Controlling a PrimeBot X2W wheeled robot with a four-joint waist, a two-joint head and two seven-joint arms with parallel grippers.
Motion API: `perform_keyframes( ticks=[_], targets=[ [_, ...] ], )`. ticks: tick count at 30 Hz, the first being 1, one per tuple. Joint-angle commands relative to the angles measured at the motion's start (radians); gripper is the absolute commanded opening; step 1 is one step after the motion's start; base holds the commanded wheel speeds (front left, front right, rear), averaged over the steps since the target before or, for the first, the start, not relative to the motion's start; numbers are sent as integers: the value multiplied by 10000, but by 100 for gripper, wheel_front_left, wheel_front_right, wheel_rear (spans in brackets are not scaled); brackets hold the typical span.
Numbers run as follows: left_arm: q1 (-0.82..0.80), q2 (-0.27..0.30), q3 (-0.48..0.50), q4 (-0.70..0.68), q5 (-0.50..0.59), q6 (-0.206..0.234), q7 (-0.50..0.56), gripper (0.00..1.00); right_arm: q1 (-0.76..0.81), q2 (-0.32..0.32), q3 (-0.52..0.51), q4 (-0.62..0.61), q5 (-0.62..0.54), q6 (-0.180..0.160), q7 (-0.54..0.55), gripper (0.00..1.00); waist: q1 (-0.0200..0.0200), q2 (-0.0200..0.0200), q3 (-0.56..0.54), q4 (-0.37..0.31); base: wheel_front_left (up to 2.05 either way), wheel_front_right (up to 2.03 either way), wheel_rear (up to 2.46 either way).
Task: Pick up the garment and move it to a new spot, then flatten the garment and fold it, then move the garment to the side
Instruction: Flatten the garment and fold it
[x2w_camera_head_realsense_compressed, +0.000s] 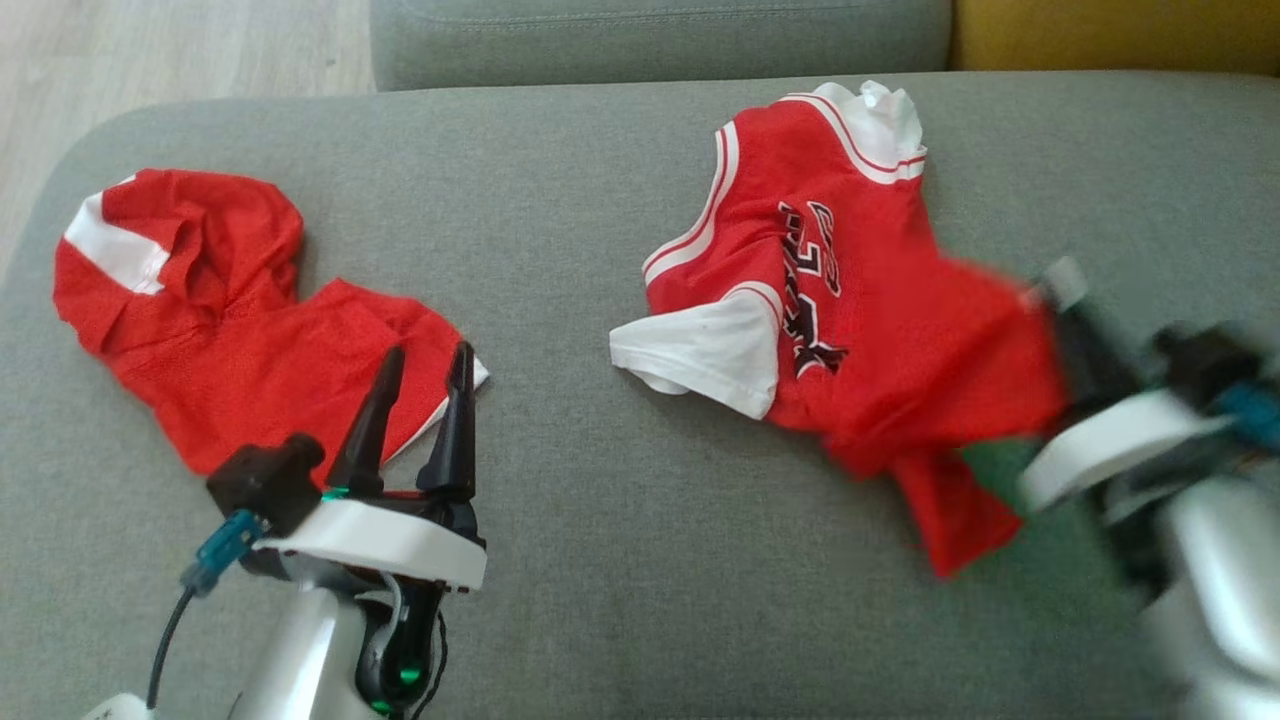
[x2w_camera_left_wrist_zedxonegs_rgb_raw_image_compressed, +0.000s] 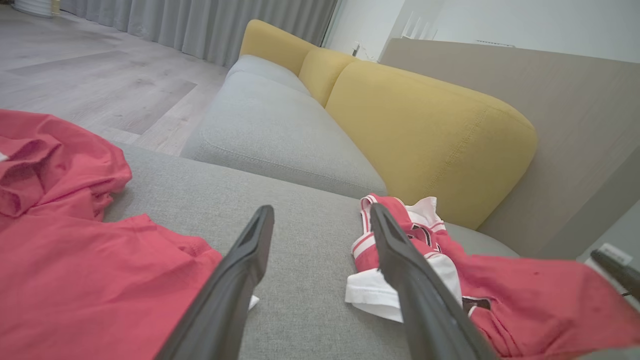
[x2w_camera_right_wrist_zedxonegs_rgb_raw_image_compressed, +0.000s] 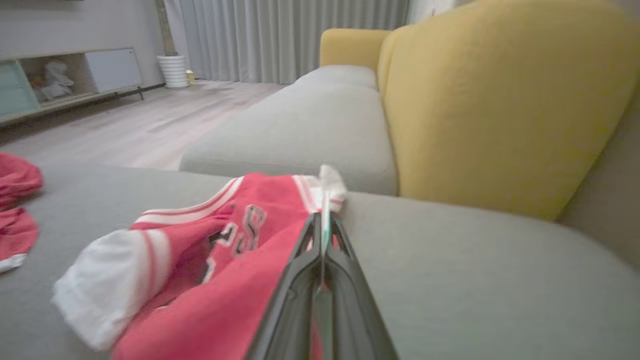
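Note:
The garment (x2w_camera_head_realsense_compressed: 850, 300) is a red jersey with white sleeves and black lettering, lying crumpled on the right half of the grey cushion (x2w_camera_head_realsense_compressed: 600, 520). My right gripper (x2w_camera_head_realsense_compressed: 1052, 292) is blurred at the jersey's right edge, its jaws shut on the red fabric there. The right wrist view shows the closed fingers (x2w_camera_right_wrist_zedxonegs_rgb_raw_image_compressed: 305, 280) pressed together against the jersey (x2w_camera_right_wrist_zedxonegs_rgb_raw_image_compressed: 220, 280). My left gripper (x2w_camera_head_realsense_compressed: 428, 355) is open, its fingertips over the near edge of a second red garment (x2w_camera_head_realsense_compressed: 220, 300) on the left. Between its spread fingers (x2w_camera_left_wrist_zedxonegs_rgb_raw_image_compressed: 240, 280) there is red fabric with a white edge.
A grey sofa seat (x2w_camera_left_wrist_zedxonegs_rgb_raw_image_compressed: 270, 125) and yellow backrests (x2w_camera_left_wrist_zedxonegs_rgb_raw_image_compressed: 430, 130) lie beyond the cushion. Wood floor (x2w_camera_head_realsense_compressed: 150, 50) shows at the far left. The cushion's rounded edge runs along the left side.

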Motion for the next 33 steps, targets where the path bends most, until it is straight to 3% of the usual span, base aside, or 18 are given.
perform_keyframes(
  ticks=[1, 7, 12, 16, 20, 28, 29, 30, 33],
  targets=[
    [-390, 97, 336, -357, -29, 75, -53, 100, -460, -315, 57, -401, -26, -9, 73, 0, 0, 0, 24, -3, 0, 0, 0],
    [-597, 97, 131, -421, -95, 84, -53, 100, -1662, -2416, -169, -616, 104, -9, 1127, 0, 0, 0, 377, 94, 0, 0, 0],
    [-859, 97, -50, -405, -101, 52, -53, 100, -2723, -4237, 367, 13, 270, -9, 1600, 0, 0, 0, 848, 397, 0, 0, 0],
    [-1079, 97, -223, -381, -103, 32, -53, 100, -3674, -5203, 814, 726, 571, -9, 1749, 0, 0, 0, 1246, 713, 0, 0, 0],
    [-1260, 97, -383, -356, -149, 27, -53, 100, -4771, -5837, 1192, 1566, 733, -9, 1564, 0, 0, 0, 1547, 1044, 0, 0, 0],
    [-1499, 97, -635, -415, -279, 68, -53, 100, -6577, -6357, 1982, 3461, 167, -9, 1219, 0, 0, 0, 1974, 1527, 0, 0, 0],
    [-1508, 97, -647, -421, -290, 76, -53, 100, -6730, -6350, 2003, 3741, 57, -9, 1170, 46, 0, 0, 1989, 1546, 0, 0, 0],
    [-1512, 97, -658, -427, -299, 87, -53, 100, -6876, -6328, 1971, 4005, -70, -9, 1078, 100, 0, 0, 2000, 1557, 0, 0, 0],
    [-1531, 97, -662, -431, -317, 141, -53, 100, -7247, -6045, 1574, 4721, -398, -9, 677, 100, 0, 0, 1995, 1510, 0, 0, 0]
  ],
)
